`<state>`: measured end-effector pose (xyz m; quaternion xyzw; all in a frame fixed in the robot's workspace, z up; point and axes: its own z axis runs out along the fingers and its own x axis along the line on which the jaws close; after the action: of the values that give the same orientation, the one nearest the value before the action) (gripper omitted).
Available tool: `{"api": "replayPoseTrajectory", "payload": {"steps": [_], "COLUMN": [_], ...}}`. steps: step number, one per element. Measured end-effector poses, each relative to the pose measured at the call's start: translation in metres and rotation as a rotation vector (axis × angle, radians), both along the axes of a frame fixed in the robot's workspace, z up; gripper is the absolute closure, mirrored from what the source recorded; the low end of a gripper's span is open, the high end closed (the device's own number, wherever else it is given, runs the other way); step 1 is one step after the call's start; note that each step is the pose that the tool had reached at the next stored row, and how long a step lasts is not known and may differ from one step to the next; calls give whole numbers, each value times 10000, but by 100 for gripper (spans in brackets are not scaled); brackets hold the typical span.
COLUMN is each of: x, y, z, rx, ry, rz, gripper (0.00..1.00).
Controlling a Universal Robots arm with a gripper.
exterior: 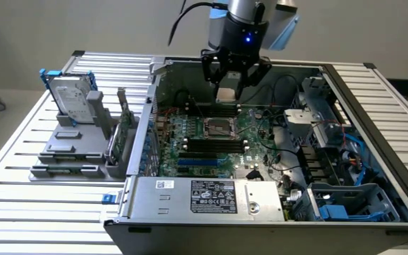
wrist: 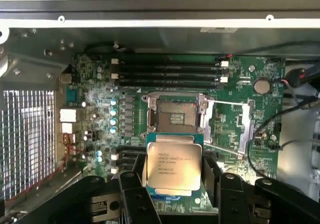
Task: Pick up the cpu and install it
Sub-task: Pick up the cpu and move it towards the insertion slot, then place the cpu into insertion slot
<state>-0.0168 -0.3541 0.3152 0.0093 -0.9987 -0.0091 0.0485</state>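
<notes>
My gripper [exterior: 230,87] hangs over the open computer case, shut on the cpu [exterior: 226,95], a small flat square chip with a silver metal top. In the wrist view the cpu [wrist: 173,166] sits between my black fingers [wrist: 131,194], its printed silver face toward the camera. The dark metal-framed socket [wrist: 175,119] lies open on the green motherboard [wrist: 240,84] just beyond the chip, with its retaining lever swung out to the side. In the exterior view the socket [exterior: 216,128] is below the chip and nearer the camera, with clear air between them.
The case wall [exterior: 142,133] rises at the exterior view's left. A grey fixture [exterior: 76,143] outside it holds a silver hard drive [exterior: 71,98] in a blue frame. Black RAM slots [wrist: 167,72] flank the socket. Cables and a blue drive cage [exterior: 349,202] fill the exterior view's right.
</notes>
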Motion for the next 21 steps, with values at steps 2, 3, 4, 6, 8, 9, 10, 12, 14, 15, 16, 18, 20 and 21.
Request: {"api": "replayPoseTrajectory", "payload": {"steps": [2, 3, 4, 6, 8, 9, 10, 12, 14, 15, 16, 18, 20, 21], "x": [0, -4, -16, -47, -48, -48, -48, -48, -48, -48, -48, -48, -48, -48], "y": [94, 138, 176, 210, 210, 210, 210, 210, 210, 210, 210, 210, 210, 210], "z": [-21, -28, -36, -42, -42, -42, -42, -42, -42, -42, -42, -42, -42, -42], "rx": [-46, -94, -147, -216, -216, -217, -217, -216, -217, -216, -217, -216, -216, -217], "ry": [0, -4, -13, -34, -34, -34, -34, -34, -34, -34, -34, -34, -34, -34], "rz": [0, 0, -1, 3, 6, 7, 7, 6, 6, 6, 6, 7, 6, 6], "gripper": [46, 46, 46, 46, 46, 46, 46, 46, 46, 46, 46, 46, 46, 46]}}
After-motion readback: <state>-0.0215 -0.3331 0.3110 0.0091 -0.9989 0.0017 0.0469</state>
